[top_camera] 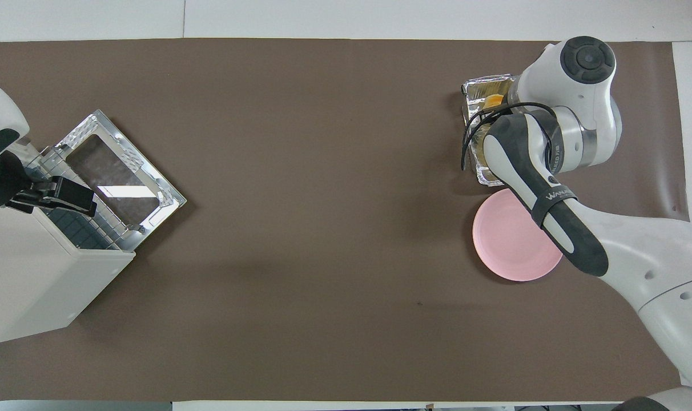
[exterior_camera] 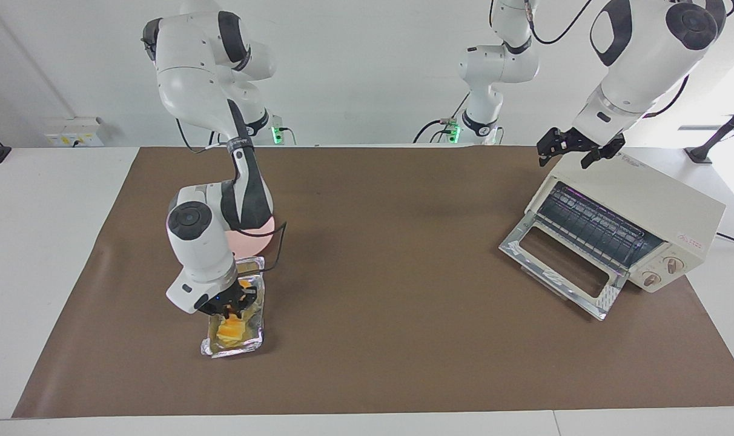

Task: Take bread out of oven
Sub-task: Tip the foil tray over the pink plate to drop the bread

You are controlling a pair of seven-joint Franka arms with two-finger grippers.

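Note:
The bread [exterior_camera: 229, 330] is a yellow-orange loaf lying in a crinkled silver foil tray [exterior_camera: 257, 271] on the brown mat, toward the right arm's end of the table. A bit of it shows in the overhead view [top_camera: 493, 100]. My right gripper [exterior_camera: 234, 304] is down in the tray, on the middle of the bread. The cream-white oven [exterior_camera: 645, 209] stands at the left arm's end with its glass door [exterior_camera: 561, 266] dropped open and the wire rack bare. My left gripper [exterior_camera: 571, 151] hangs open and empty over the oven's top front edge.
A round pink plate [top_camera: 511, 245] lies next to the foil tray [top_camera: 476, 90], nearer to the robots. The right arm's forearm and a loose black cable hang over the plate and tray. The brown mat [exterior_camera: 391, 290] covers the table between tray and oven.

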